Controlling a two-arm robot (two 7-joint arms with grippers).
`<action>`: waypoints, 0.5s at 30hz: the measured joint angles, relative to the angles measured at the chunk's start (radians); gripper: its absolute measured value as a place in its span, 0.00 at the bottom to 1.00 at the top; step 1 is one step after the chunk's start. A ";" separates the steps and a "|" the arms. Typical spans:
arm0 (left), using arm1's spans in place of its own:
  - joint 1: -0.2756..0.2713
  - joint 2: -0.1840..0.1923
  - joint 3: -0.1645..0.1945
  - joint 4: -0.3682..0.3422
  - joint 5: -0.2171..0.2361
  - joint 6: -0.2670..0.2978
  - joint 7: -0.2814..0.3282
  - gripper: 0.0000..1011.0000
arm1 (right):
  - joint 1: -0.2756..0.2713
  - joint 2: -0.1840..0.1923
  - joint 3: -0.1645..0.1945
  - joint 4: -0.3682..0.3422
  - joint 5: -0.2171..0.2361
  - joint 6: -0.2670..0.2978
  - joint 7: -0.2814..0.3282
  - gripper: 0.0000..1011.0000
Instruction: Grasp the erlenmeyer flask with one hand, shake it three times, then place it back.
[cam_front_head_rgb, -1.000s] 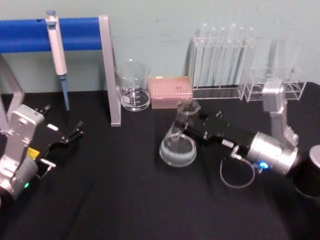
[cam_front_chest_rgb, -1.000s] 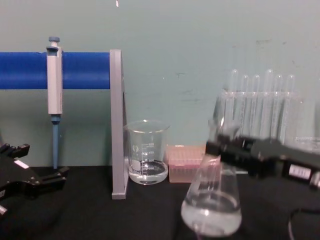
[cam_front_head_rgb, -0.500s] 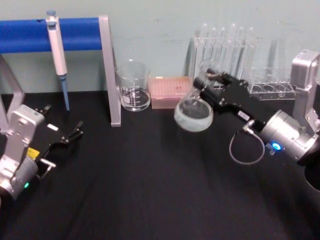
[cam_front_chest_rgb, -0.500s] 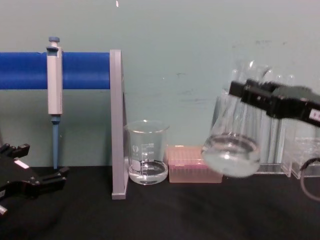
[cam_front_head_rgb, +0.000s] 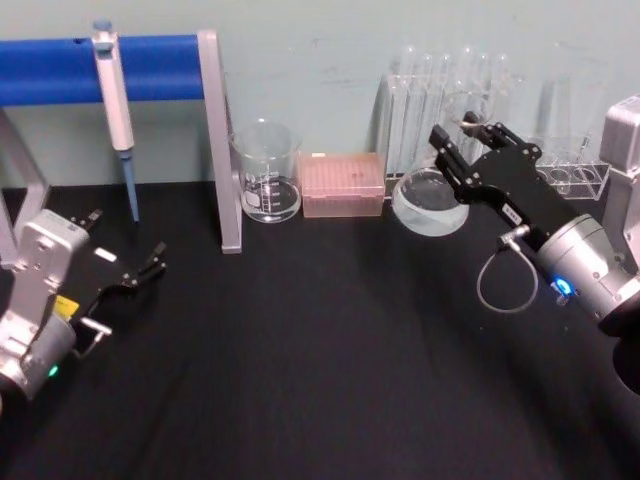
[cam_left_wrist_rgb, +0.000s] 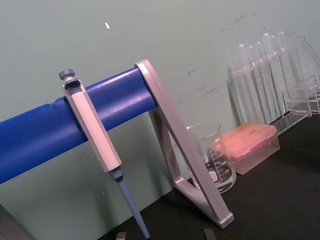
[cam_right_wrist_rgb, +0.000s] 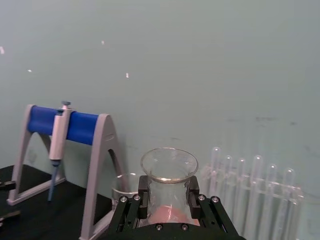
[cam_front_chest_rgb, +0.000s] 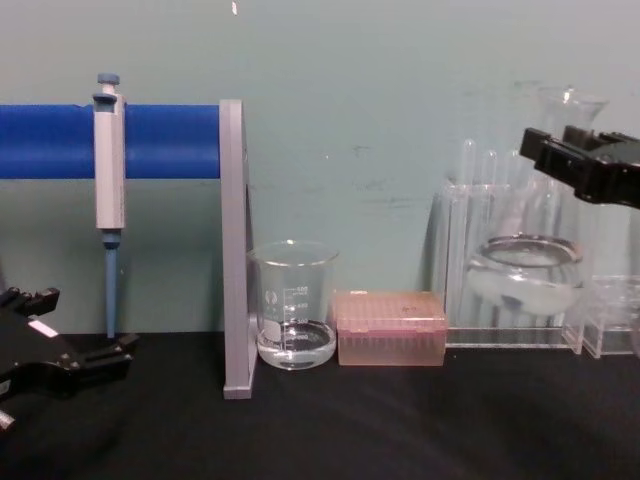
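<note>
1. Right gripper (cam_front_head_rgb: 460, 138): my two black fingers (cam_right_wrist_rgb: 143, 196) are closed on the neck of the erlenmeyer flask (cam_front_head_rgb: 430, 205), one on each side, just under the flared rim. In the right wrist view the rim stands above the fingers and the glass fills the gap between them, touching both.

2. Flask position: it hangs from my jaws directly in front of the test tube rack (cam_front_head_rgb: 440, 120), its wide base lifted off the black table (cam_front_head_rgb: 320, 380). In the chest view the base sits across the lower part of the rack, above the rack's foot, and the flask is close to upright. Clear liquid lies in the base.

3. Neighbours of the rack: the pink tip box (cam_front_head_rgb: 343, 185) stands just beside the rack on its left; the beaker (cam_front_head_rgb: 267, 185) stands beyond the box, farther left.

4. Left gripper (cam_front_head_rgb: 135, 275): parked low over the table, well apart from the rack, on the far left. Its fingers are spread and hold nothing.
</note>
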 joint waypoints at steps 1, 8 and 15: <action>0.000 0.000 0.000 0.000 0.000 0.000 0.000 0.99 | -0.002 -0.003 0.003 -0.001 -0.003 0.001 -0.004 0.45; 0.000 0.000 0.000 0.000 0.000 0.000 0.000 0.99 | -0.012 -0.023 0.021 -0.003 -0.025 0.010 -0.016 0.45; 0.000 0.000 0.000 0.000 0.000 0.000 0.000 0.99 | -0.015 -0.036 0.033 -0.001 -0.039 0.017 -0.013 0.45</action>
